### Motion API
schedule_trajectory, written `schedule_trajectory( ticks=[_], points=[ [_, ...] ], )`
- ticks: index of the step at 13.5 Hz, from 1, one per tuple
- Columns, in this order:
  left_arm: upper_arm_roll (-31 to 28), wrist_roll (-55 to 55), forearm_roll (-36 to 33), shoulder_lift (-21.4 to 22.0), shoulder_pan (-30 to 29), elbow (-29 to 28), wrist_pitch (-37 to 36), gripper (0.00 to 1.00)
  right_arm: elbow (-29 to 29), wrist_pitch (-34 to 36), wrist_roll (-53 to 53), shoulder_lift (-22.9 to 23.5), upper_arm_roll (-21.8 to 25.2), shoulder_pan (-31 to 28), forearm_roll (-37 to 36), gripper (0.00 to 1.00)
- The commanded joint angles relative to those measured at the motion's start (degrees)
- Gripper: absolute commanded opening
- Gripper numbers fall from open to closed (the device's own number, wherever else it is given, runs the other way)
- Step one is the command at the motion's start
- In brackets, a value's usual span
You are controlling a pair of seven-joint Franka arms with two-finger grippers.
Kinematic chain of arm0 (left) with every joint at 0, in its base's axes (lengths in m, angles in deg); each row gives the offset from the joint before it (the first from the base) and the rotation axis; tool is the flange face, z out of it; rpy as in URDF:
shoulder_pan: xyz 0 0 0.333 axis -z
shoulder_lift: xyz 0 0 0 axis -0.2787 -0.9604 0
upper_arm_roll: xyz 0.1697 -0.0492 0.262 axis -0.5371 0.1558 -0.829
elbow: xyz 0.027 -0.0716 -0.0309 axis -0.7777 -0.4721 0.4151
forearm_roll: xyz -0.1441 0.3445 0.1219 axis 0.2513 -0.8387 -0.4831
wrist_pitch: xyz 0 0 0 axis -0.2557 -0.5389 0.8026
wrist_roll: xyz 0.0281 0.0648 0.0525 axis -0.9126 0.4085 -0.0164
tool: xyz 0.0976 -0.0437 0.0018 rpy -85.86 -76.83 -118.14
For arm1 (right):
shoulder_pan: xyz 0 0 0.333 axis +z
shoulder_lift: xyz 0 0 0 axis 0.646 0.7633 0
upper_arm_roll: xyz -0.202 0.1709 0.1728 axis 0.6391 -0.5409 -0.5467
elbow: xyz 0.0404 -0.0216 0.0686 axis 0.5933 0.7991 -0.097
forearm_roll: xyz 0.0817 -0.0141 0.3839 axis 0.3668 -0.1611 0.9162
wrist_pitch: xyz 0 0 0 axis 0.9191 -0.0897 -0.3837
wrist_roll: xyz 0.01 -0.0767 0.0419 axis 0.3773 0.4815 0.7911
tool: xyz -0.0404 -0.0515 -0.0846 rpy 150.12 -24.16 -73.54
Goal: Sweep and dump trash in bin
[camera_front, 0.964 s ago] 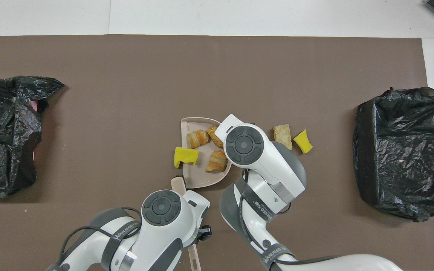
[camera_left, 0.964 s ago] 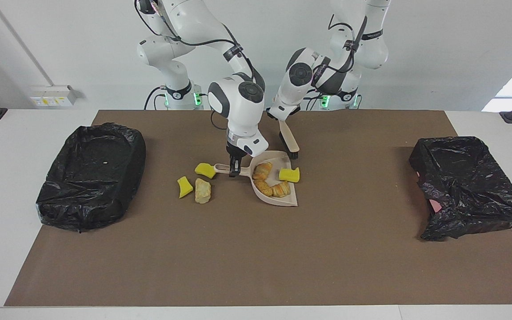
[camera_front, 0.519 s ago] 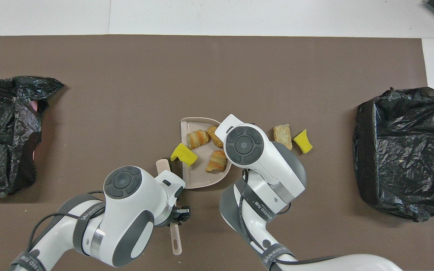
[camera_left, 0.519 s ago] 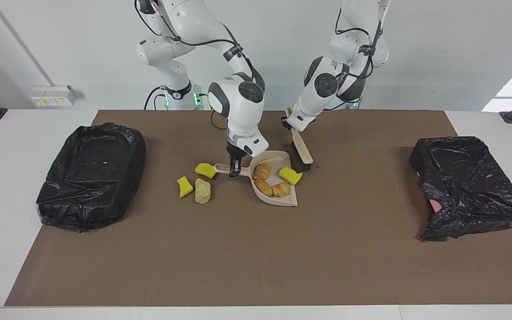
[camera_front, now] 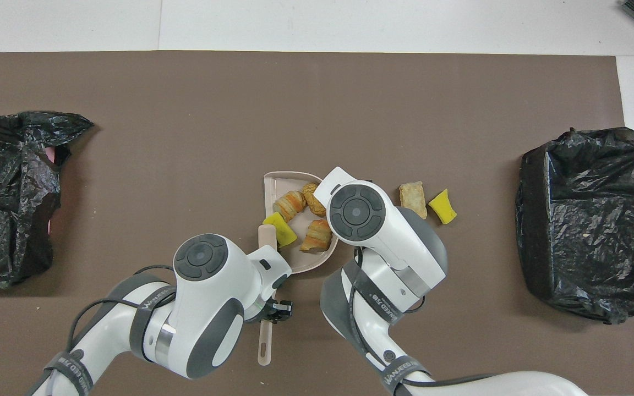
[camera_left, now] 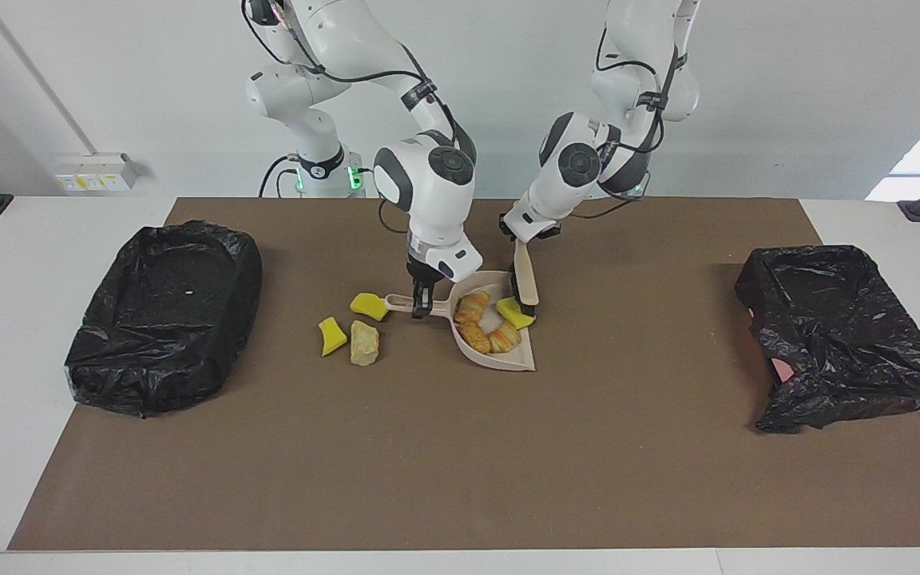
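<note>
I am clamping the beige plastic dustpan (camera_left: 496, 343) mid-worktop with my right end effector (camera_left: 422, 307), my left end effector (camera_left: 521, 239) gripping the beige black-bristled brush (camera_left: 525, 279). Pushing the yellow sponge chunk (camera_left: 515, 312) risks ejecting the bread-like lumps (camera_left: 485, 323); three scraps (camera_left: 350, 331) are lying outside.

From overhead my right arm's wrist (camera_front: 356, 212) covers the dustpan (camera_front: 273, 184) handle and the yellow scrap (camera_left: 367, 305) beside it. My left arm's wrist (camera_front: 202, 258) hides where it grips the brush (camera_front: 265, 236), and the bristles are hidden too.
</note>
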Motion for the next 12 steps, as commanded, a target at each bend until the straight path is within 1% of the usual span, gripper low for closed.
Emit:
schedule_trajectory(
  ticks=[1,2,6,7,8,10,12],
  points=[
    [-0.26,-0.3,0.67,-0.16,2.09,2.55,-0.99,0.0,0.51,-1.79,-1.47,-0.02,-0.53,-0.57,-0.51,0.0],
    [-0.52,-0.3,0.67,0.28,1.57,2.64,-2.56,0.0,0.51,-1.79,-1.38,-0.02,-0.53,-0.57,-0.51,0.0],
    [-0.79,-0.3,-0.38,0.99,-0.63,7.03,-11.87,0.0,0.51,-1.79,-1.38,-0.02,-0.53,-0.57,-0.51,0.0],
    [-0.79,-0.3,-1.43,2.29,-0.55,7.12,-14.33,0.0,0.51,-1.79,-1.38,-0.02,-0.53,-0.57,-0.51,0.0],
    [-0.53,-0.12,-2.83,2.83,0.15,6.69,-15.31,0.0,0.51,-1.62,-1.47,-0.02,-0.53,-0.57,-0.51,0.0],
    [0.18,2.23,-3.02,3.97,1.38,5.81,-16.37,0.0,0.25,-0.56,-1.9,-0.45,-0.45,-0.57,0.27,0.0],
    [0.27,6.8,-3.02,5.64,4.44,4.15,-16.03,0.0,0.25,0.05,-1.9,-1.07,-0.44,-1.0,0.63,0.0]
  ],
)
